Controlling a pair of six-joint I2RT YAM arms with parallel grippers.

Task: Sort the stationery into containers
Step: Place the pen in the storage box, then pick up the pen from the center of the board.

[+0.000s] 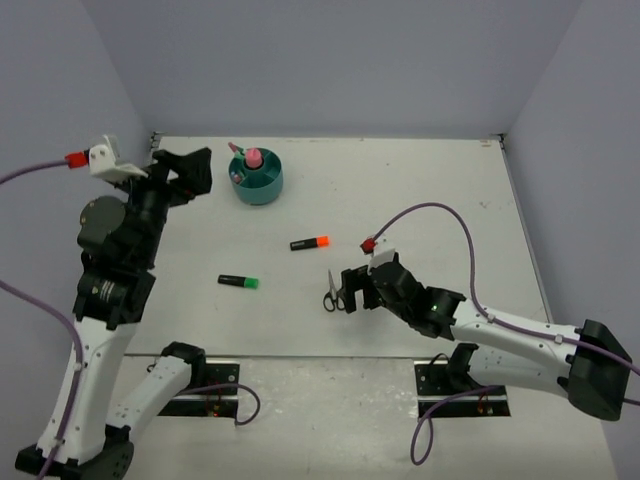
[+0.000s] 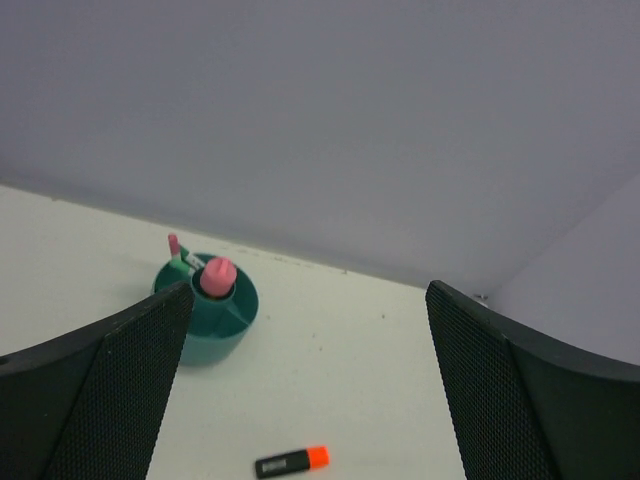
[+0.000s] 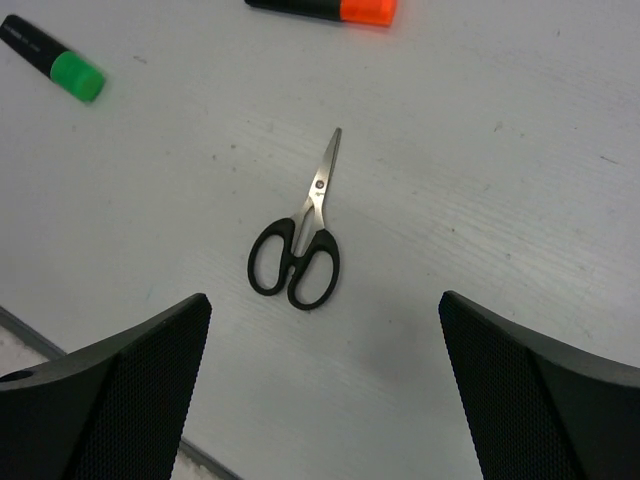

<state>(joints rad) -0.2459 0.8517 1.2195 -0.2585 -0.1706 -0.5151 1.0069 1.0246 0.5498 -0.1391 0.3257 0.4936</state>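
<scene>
With fingers (image 3: 120, 400) spread, the right gripper (image 3: 322, 325) hovers over the scissors (image 3: 308, 215) on the tabletop (image 3: 500, 150); the left gripper (image 1: 200, 172), well left of the scissors, likewise has fingers (image 2: 100, 400) spread.

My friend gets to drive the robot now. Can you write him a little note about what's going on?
Left gripper: open, empty, held up near the teal organiser.
Right gripper: open, empty, over the scissors, which lie flat on the table.
Done: the pink tube and some smaller pieces are in the organiser.
Left to do: the scissors, the orange-capped highlighter and the green-capped highlighter, all loose on the table.
</scene>
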